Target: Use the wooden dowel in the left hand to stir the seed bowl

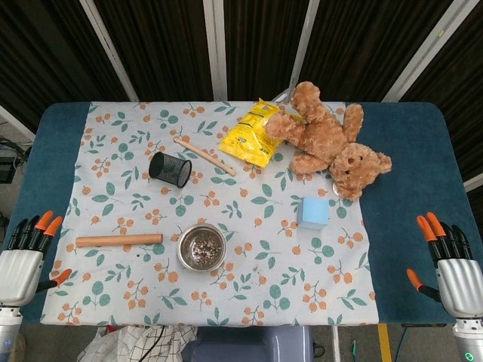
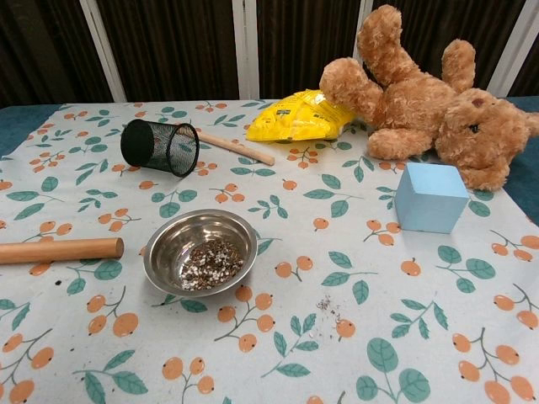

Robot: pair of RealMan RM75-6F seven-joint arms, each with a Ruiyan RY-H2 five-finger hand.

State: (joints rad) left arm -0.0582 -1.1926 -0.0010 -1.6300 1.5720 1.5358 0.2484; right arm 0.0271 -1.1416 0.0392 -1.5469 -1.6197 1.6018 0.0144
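Plainly, the thick wooden dowel (image 1: 118,240) lies flat on the leaf-print tablecloth (image 1: 317,294), just left of the steel seed bowl (image 1: 201,246), in neither hand.

Seeds cover the bowl's bottom, and a few specks lie spilled on the cloth to its right. The left hand (image 1: 23,260) and right hand (image 1: 451,264) hang at the table's near corners, fingers spread, holding nothing. Farther back lie a tipped black mesh cup (image 1: 170,168), a thinner wooden stick (image 1: 204,156), a yellow snack bag (image 1: 250,134), a teddy bear (image 1: 332,139) and a light blue cube (image 1: 312,213).
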